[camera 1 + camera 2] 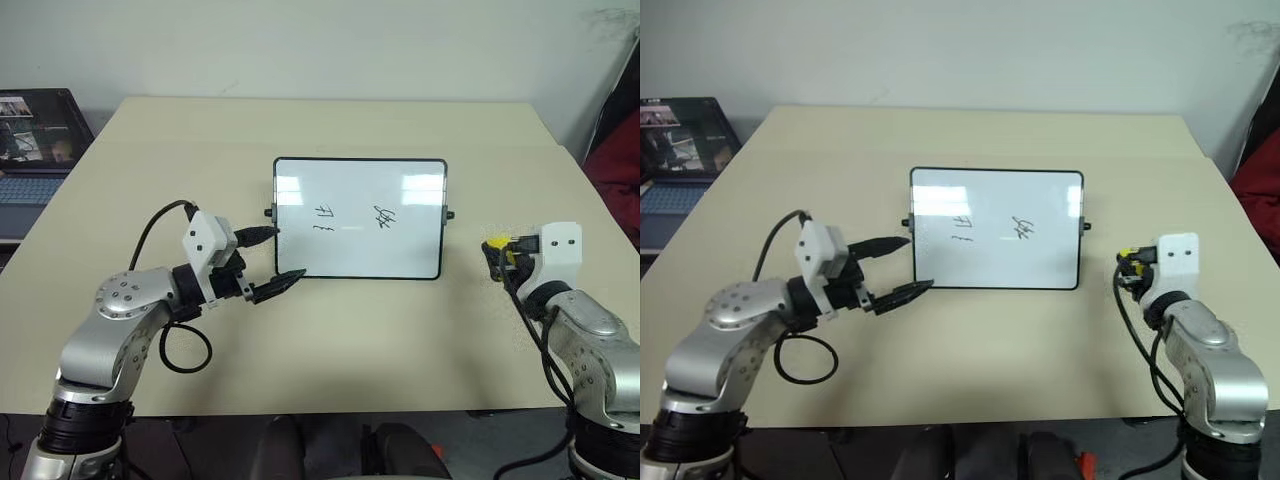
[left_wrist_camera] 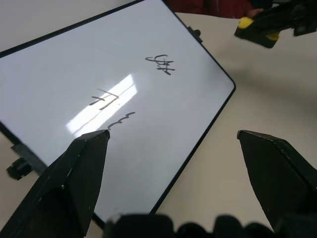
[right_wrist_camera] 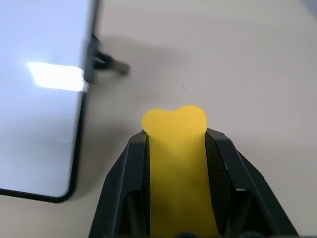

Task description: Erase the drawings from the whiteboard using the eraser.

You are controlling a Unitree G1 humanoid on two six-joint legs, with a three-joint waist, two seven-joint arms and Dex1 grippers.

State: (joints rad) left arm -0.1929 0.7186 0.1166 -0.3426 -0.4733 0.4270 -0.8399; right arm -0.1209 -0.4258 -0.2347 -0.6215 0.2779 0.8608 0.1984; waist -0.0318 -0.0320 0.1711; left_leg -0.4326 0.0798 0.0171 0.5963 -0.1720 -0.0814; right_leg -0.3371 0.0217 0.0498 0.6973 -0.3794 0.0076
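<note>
The small, light eraser (image 3: 174, 163), probably soft enough to give a little, sits pinched by its sides in the right gripper (image 3: 176, 139) just right of the whiteboard (image 1: 350, 170), while the left gripper (image 1: 275, 258) gapes wide at the board's left edge.

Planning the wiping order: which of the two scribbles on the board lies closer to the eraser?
The crossed squiggle, on the side of the whiteboard toward the right tool gripping the yellow eraser; the stacked strokes lie farther left.

Laptop (image 1: 35, 150) cut off at picture's edge (screen contents too small).
</note>
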